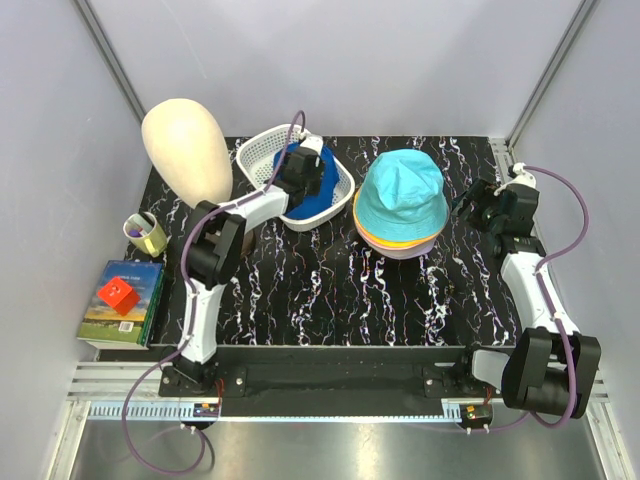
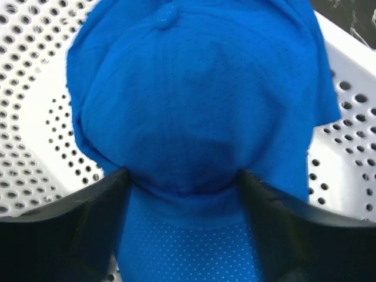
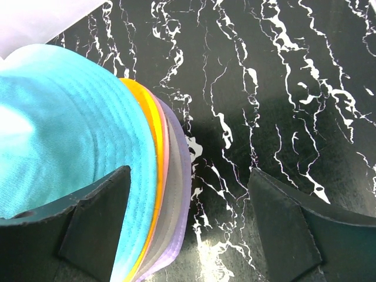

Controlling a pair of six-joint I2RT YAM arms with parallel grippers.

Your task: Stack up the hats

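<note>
A royal-blue hat [image 1: 320, 203] lies in the white perforated basket [image 1: 256, 154]. My left gripper [image 1: 301, 166] is down in the basket, open, its fingers either side of the blue hat [image 2: 194, 106] where crown meets brim; the left wrist view shows the gripper [image 2: 183, 194] astride the fabric. A teal bucket hat [image 1: 402, 190] tops a stack on the table, with orange-yellow [image 3: 154, 147], pink and lavender [image 3: 181, 194] brims under it. My right gripper [image 1: 468, 207] is open and empty at the stack's right edge; in the right wrist view it [image 3: 188, 217] has one finger over the teal brim [image 3: 59, 129]. No black cap is in view.
A cream egg-shaped mannequin head [image 1: 187, 150] stands at the back left beside the basket [image 2: 35, 147]. Off the mat's left edge are a small yellow-green cup [image 1: 146, 233] and a book [image 1: 128, 310] with a red cube [image 1: 117, 294] on it. Walls enclose the table.
</note>
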